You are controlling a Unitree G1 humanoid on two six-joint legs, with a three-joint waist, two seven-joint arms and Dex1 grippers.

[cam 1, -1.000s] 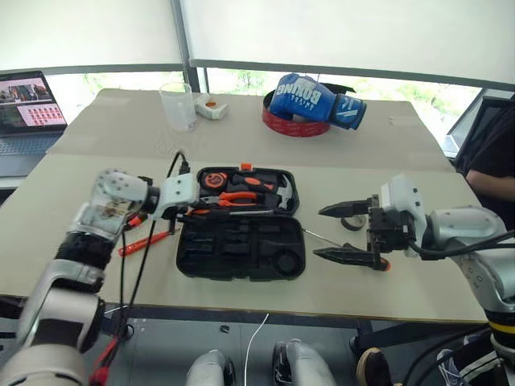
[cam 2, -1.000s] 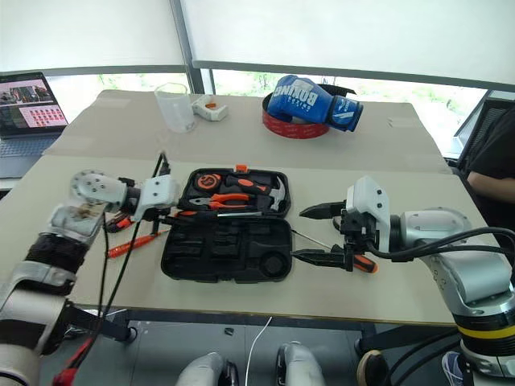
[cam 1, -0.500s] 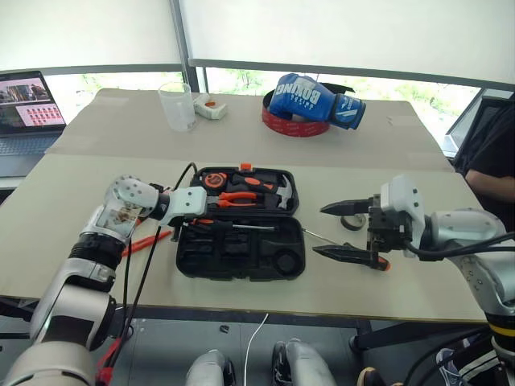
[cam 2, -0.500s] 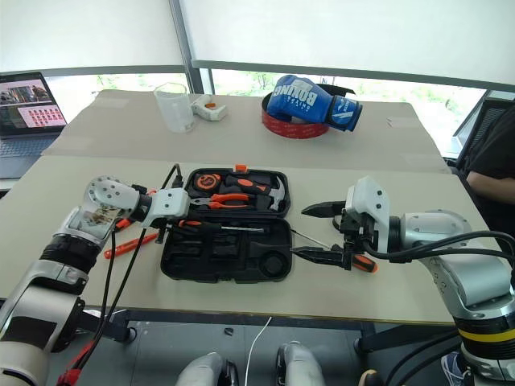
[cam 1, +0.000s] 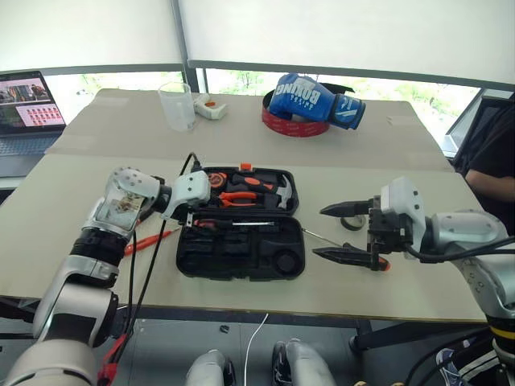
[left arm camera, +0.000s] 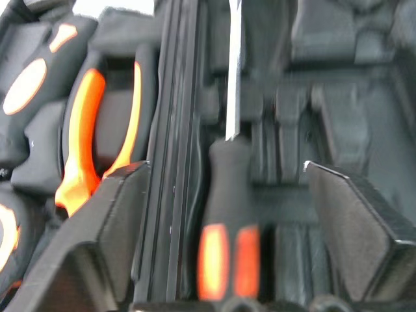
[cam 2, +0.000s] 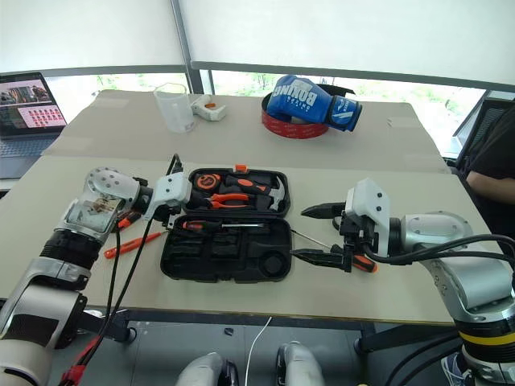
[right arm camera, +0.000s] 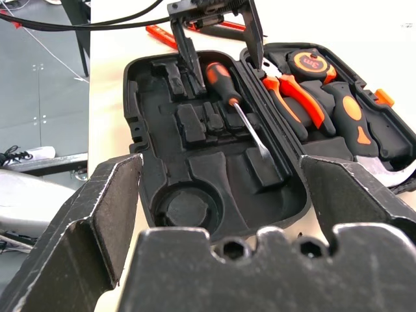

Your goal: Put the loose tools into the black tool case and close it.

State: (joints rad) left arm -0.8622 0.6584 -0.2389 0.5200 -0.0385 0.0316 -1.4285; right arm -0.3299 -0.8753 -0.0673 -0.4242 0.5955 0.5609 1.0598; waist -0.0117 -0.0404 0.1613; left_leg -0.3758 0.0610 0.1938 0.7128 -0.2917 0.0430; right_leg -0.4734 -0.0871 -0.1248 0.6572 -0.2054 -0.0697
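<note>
Tool case [cam 2: 225, 257] open, screwdriver [right arm camera: 237, 107] inside

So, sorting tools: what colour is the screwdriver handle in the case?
Black and orange; right wrist view.

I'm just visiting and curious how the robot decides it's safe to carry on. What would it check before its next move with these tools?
1. Screwdriver lying in the black tool case: ok, it rests in the near half.
2. Left gripper let go of it: ok, fingers stand apart on either side of the handle.
3. Right gripper free: ok, open and empty.
4. Orange tester screwdriver packed: not ok, on the table left of the case.
5. Second screwdriver packed: not ok, on the table under the right gripper.
6. Case closed: not ok, lying open.
</note>
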